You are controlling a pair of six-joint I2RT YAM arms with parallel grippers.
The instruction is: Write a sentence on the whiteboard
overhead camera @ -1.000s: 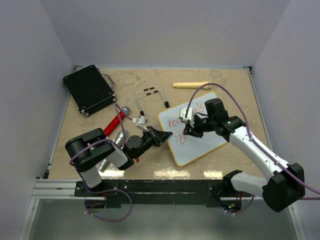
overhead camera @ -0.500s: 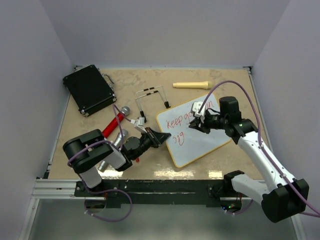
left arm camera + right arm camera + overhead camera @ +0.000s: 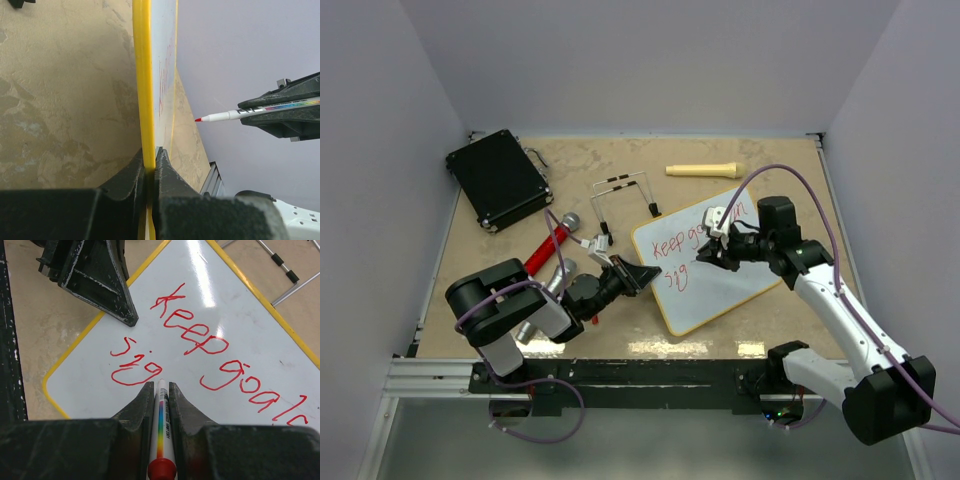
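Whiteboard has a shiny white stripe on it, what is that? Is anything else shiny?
Right wrist view: the stripe is light glaring off the glossy whiteboard. Top external view: three bright reflections on the table by the arms' bases. Left wrist view: no glare, the marker looks sharp.

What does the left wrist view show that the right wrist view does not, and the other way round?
Only left wrist: the board edge-on, and a gap between the marker tip and its face. Only right wrist: the sentence is readable, "keep goal in" above "sig". Both: the left claw pinching the board's frame, the right claw holding the marker, red writing.
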